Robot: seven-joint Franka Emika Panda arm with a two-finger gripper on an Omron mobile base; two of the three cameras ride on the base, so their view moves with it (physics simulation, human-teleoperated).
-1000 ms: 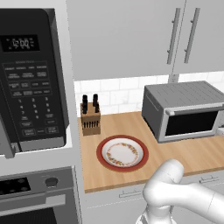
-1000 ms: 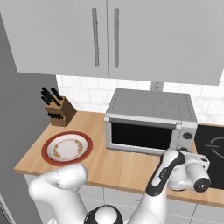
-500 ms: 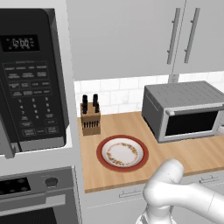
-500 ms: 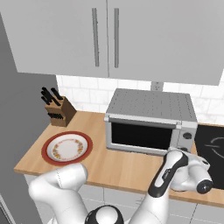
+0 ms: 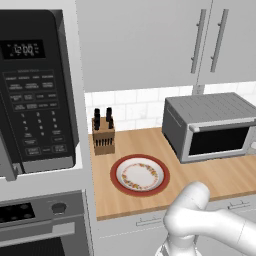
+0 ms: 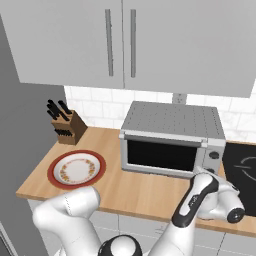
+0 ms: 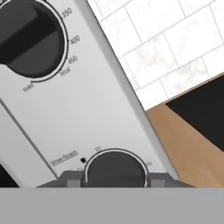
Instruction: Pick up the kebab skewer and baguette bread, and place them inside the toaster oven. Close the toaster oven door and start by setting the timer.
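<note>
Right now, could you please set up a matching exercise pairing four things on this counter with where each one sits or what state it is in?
Things:
1. toaster oven door
2. plate
3. knife block
4. gripper

Places or states:
A. at the back of the counter, against the tiled wall, left of the oven
B. closed
C. at the lower knob on the oven's control panel
D. bare, near the counter's front edge

Pairs: 1-B, 2-D, 3-A, 4-C

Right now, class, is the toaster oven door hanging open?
No: in the right base view the toaster oven door stands shut, flush with the front of the toaster oven.
</note>
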